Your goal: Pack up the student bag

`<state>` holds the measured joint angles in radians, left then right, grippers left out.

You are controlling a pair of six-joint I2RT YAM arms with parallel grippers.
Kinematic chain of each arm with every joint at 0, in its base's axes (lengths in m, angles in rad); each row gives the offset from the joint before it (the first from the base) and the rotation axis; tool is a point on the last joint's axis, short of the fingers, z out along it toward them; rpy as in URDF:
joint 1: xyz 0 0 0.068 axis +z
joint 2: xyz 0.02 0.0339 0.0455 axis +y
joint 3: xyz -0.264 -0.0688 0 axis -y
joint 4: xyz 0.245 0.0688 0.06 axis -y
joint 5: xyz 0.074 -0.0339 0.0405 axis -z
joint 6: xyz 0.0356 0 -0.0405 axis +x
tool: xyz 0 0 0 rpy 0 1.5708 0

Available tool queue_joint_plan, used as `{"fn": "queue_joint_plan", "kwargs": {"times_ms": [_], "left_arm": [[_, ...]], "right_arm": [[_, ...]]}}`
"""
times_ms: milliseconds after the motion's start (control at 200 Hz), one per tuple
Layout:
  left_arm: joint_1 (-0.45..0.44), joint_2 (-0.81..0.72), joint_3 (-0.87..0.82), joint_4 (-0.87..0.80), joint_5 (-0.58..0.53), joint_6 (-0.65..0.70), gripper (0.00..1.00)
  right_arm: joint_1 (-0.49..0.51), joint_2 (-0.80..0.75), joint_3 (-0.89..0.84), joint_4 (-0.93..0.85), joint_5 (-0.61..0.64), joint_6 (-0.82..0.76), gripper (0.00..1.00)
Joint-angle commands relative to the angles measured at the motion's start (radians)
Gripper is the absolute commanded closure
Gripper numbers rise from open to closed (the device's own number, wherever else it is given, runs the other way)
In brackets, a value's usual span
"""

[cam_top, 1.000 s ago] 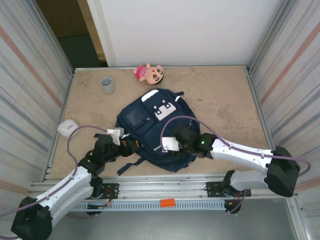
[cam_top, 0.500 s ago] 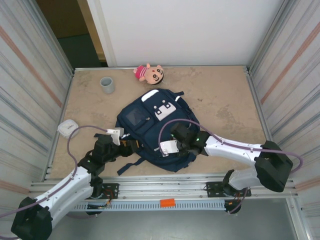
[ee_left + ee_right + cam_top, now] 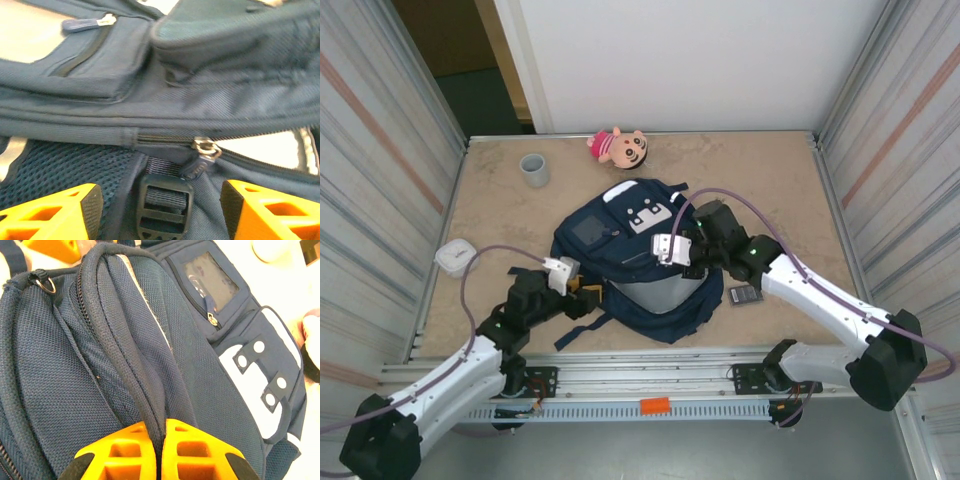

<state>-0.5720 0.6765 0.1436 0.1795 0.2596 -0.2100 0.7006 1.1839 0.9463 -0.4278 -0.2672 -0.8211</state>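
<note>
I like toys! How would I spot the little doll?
Find the big navy backpack in the middle of the table. Just past its top, by the far wall, lies the doll. It's the only pink thing; the nearby cup is plain grey.

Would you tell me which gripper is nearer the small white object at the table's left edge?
Left. The left gripper is right of the white object, at the student bag's near-left side; the right gripper is farther right, shut on the bag's fabric.
</note>
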Motion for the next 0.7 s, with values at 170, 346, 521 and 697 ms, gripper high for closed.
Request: {"fn": "queue_joint_plan", "kwargs": {"times_ms": [170, 346, 521, 697], "left_arm": [[-0.173, 0.199, 0.049, 0.087, -0.159, 0.261, 0.34], [-0.174, 0.342, 0.05, 0.272, -0.156, 0.219, 0.4], [-0.174, 0.38, 0.059, 0.367, -0.131, 0.228, 0.46], [-0.174, 0.358, 0.054, 0.383, -0.113, 0.23, 0.56]], "right_arm": [[-0.047, -0.006, 0.069, 0.024, -0.089, 0.035, 1.0], [-0.05, -0.011, 0.064, 0.023, -0.094, 0.036, 1.0], [-0.053, -0.017, 0.057, 0.026, -0.093, 0.034, 1.0], [-0.058, -0.016, 0.052, 0.032, -0.098, 0.033, 1.0]]}}
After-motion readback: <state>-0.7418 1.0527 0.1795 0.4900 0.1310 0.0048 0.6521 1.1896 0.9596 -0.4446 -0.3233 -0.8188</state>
